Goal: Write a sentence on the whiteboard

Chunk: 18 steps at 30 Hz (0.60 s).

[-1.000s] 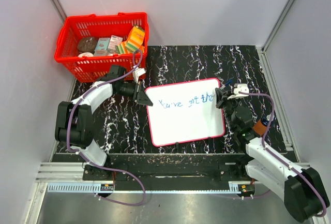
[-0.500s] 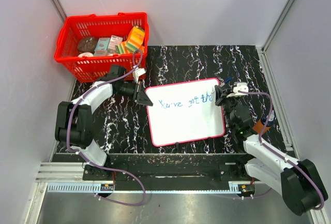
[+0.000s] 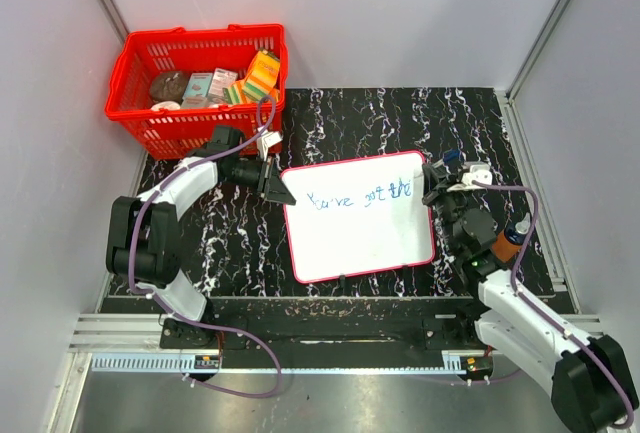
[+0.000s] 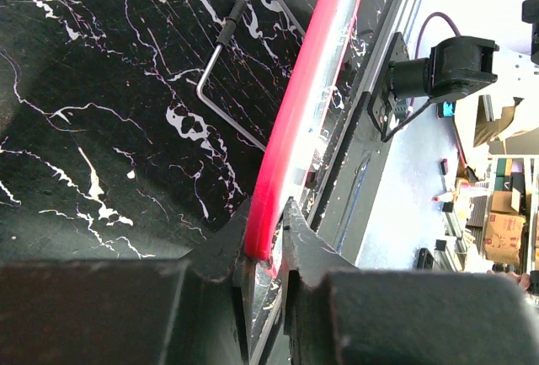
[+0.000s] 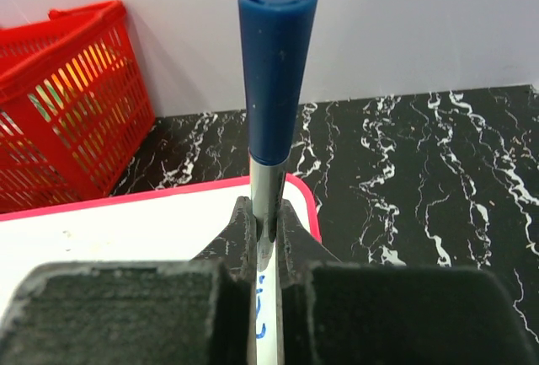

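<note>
Propped up at mid-table (image 3: 480, 123): whiteboard (image 3: 360, 233), with the blue sentence (image 3: 362, 196) along its upper part, seemingly incomplete. Raised slightly since a second ago, off the last word and over the right rim: right gripper (image 3: 436, 185), jaws clamped on the marker (image 5: 274, 78); suggests the writing is paused. Pinched shut on the upper-left frame: left gripper (image 4: 268, 243). Readable only from above: the words. Seen best at the wrists: both grips, marker's blue end up.
</note>
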Motion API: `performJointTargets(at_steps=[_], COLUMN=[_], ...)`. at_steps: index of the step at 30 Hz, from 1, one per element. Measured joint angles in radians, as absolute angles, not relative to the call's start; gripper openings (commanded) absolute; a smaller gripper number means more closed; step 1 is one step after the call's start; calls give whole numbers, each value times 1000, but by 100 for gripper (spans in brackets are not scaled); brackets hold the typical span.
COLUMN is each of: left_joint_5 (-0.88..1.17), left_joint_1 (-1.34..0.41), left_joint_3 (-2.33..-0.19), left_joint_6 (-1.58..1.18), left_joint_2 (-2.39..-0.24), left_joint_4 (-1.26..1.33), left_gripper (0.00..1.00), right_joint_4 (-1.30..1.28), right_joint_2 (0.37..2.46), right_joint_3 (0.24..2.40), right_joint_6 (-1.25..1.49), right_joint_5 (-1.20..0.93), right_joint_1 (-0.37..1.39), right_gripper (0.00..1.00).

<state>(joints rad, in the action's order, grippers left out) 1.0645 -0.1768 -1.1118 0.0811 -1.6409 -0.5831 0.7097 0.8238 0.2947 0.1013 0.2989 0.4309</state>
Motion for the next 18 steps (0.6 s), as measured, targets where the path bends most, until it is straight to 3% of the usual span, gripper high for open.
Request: performJointTargets(at_steps=[6, 18], left_joint_5=[1064, 1062], left_joint_1=[-178, -180], left_joint_3=[-1112, -1111], left_joint_6=[81, 81], left_joint_2=[-1639, -1639], left_joint_4=[-583, -584], left_gripper=[0, 0], right_joint_4=[683, 658], right_joint_2=[770, 865], right_joint_3=[295, 294], right_joint_6=[94, 94], right_joint_5=[309, 359], right_joint_1=[431, 431], right_gripper=[0, 0])
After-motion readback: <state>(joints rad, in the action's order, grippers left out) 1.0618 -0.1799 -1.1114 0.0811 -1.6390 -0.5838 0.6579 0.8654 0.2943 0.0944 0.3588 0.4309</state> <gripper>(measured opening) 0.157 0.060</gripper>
